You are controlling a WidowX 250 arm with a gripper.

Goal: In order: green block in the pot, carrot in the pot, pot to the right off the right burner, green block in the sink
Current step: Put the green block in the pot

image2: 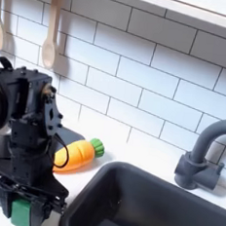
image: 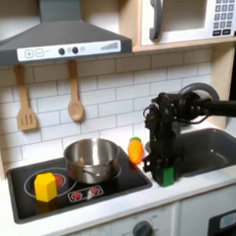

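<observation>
Green block [image: 167, 175] sits between the fingertips of the gripper [image: 166, 173] beside the right edge of the stovetop [image: 115, 192], over the strip of counter that separates the stove from the sink [image: 213, 147]; the jaws are clenched on it, and the second exterior view shows the same grasp low in the frame, gripper [image2: 21, 207] closed around the green block [image2: 20, 211]. Whether the block touches the surface beneath cannot be told.

Readable writing is scarce: the microwave [image: 191, 14] display shows 01:30.

The pot [image: 92, 159] stands on the stovetop and looks empty as far as its interior shows. The sink basin [image2: 135, 207] is dark and holds nothing visible, with the faucet [image2: 205, 153] at its rim. The carrot [image: 136, 150] stands by the pot's side in the first exterior view; in the second exterior view the carrot [image2: 75, 154] lies just behind the arm. A yellow block [image: 44, 187] rests on the burner at the first exterior view's left.
</observation>
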